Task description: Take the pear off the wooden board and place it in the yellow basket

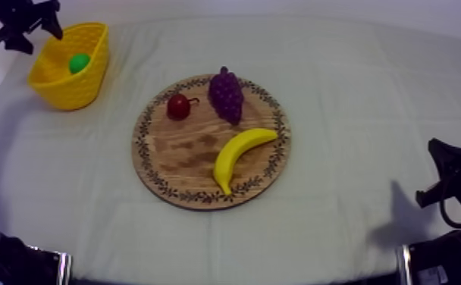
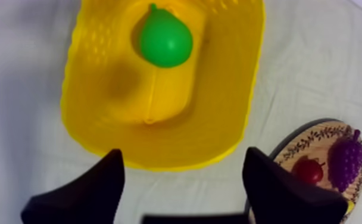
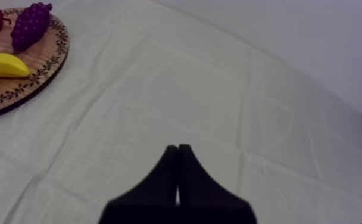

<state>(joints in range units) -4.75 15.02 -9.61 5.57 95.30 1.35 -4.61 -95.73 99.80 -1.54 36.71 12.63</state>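
Pear sits in basket by wide-open left pincer

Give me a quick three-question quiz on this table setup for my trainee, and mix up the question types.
1. True or false: the pear lies in the yellow basket.
2. Besides the banana and the bunch of grapes, what lies on the wooden board?
3. The left hand over the basket is: A open, B shut on the pear, C shut on nothing.
Key: 1 true; 2 the small red fruit; 3 A.
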